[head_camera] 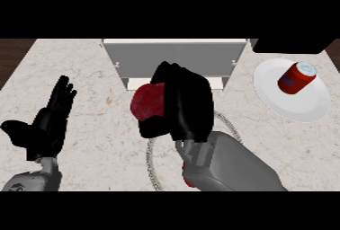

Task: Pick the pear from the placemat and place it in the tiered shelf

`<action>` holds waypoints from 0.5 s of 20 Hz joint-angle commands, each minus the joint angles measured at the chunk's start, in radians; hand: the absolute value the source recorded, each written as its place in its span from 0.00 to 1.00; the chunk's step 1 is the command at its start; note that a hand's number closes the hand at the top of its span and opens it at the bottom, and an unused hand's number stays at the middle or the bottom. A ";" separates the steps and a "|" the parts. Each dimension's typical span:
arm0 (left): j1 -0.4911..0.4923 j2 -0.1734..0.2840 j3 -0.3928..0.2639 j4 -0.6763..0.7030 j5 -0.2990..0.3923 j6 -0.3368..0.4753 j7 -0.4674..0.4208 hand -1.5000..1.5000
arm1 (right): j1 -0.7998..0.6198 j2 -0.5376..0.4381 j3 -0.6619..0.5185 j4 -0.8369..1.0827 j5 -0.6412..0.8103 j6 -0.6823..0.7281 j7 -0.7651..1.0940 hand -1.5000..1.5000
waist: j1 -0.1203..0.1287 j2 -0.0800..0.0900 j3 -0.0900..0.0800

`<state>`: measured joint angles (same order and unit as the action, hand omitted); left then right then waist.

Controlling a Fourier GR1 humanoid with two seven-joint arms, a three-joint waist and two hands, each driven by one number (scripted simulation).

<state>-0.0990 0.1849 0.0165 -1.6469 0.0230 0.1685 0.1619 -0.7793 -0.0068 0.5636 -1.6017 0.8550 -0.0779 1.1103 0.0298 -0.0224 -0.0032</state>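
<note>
The pear (149, 101) is a dark red fruit held in my right hand (187, 104), whose fingers and thumb curl round it and hide its right side. Hand and pear hang just in front of the white tiered shelf (174, 55) at the back of the counter, over its lower front edge. The round placemat (150, 158), with a grey beaded rim, lies below and is mostly covered by my right forearm. At the left my left hand (48, 122) rests open, fingers up, holding nothing.
A white plate (313, 107) at the right carries a red can (296, 77) standing upright. A dark object (292, 45) sits at the back right corner. A small red thing (189, 183) peeks out under my right forearm.
</note>
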 commanded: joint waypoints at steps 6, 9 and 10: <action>0.011 -0.004 0.007 -0.018 -0.008 0.012 0.000 0.50 | -0.248 0.006 -0.020 -0.018 0.078 0.042 0.375 1.00 | -0.012 0.011 0.001; 0.036 -0.001 0.007 -0.031 0.007 -0.012 -0.024 0.50 | -0.207 0.006 -0.009 0.042 0.120 -0.020 0.345 1.00 | -0.012 0.017 0.002; -0.004 -0.010 -0.001 -0.038 -0.019 0.023 0.018 0.50 | -0.274 0.006 -0.046 0.016 0.092 0.019 0.376 1.00 | -0.015 0.014 0.002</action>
<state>-0.0911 0.1825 0.0220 -1.6695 0.0187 0.1737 0.1638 -0.9793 -0.0141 0.5415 -1.5878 0.9383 -0.0550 1.2254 0.0187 -0.0102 -0.0020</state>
